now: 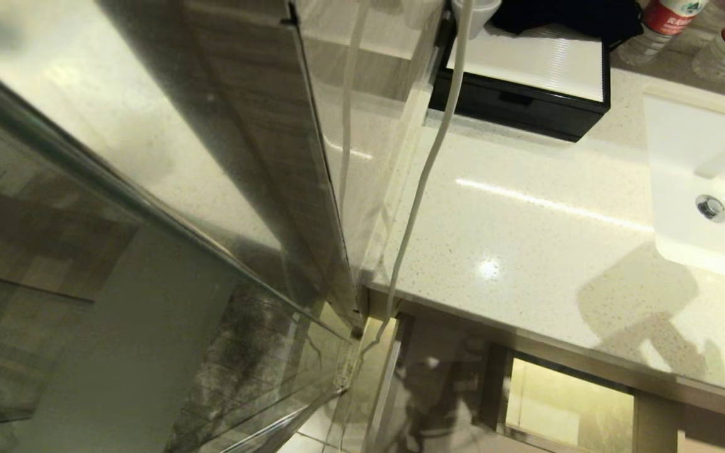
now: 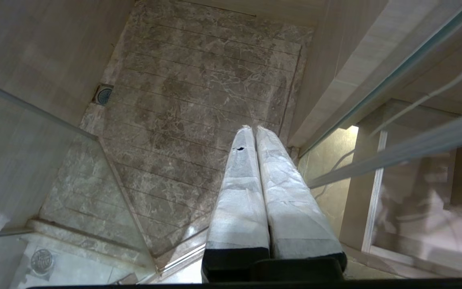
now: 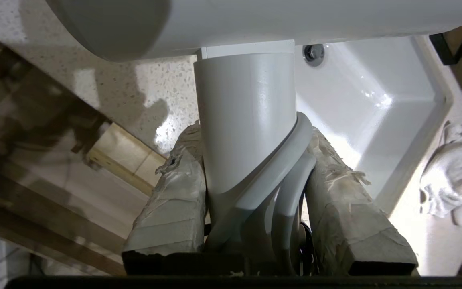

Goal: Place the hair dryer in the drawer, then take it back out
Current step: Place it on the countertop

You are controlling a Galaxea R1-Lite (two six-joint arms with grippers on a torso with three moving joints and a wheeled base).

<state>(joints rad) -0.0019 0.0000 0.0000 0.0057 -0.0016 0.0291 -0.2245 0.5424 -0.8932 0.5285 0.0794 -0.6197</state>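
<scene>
Tape-wrapped fingers (image 3: 175, 208) of the right gripper (image 3: 251, 176) fill the near part of the right wrist view, partly parted and clamped on the handle of the hair dryer (image 3: 247, 120), one on either side, with the white cord looped against the handle between them. Only the underside of the dryer's barrel shows, cut off by the frame edge, so its grey end cannot be made out. Neither arm appears in the head view; only a shadow falls on the speckled countertop (image 1: 526, 239). Held above the counter's front edge, the dryer hangs over the countertop with the white sink basin (image 3: 379, 104) and its drain beyond, and a crumpled white towel (image 3: 455, 172) lies beside the basin. The drawer cannot be picked out with certainty; below the counter edge only wood-grain framing and a lit opening are visible. The left gripper (image 2: 254, 129) points down over a marble shower floor (image 2: 199, 100), its two wrapped fingers pressed together and holding nothing, a glass partition (image 2: 34, 160) beside it. Farther off in the head view, a white cable (image 1: 428, 170) runs across the countertop, a black box (image 1: 526, 75) stands at the back and two water bottles (image 1: 702, 25) are cut off at the edge.
</scene>
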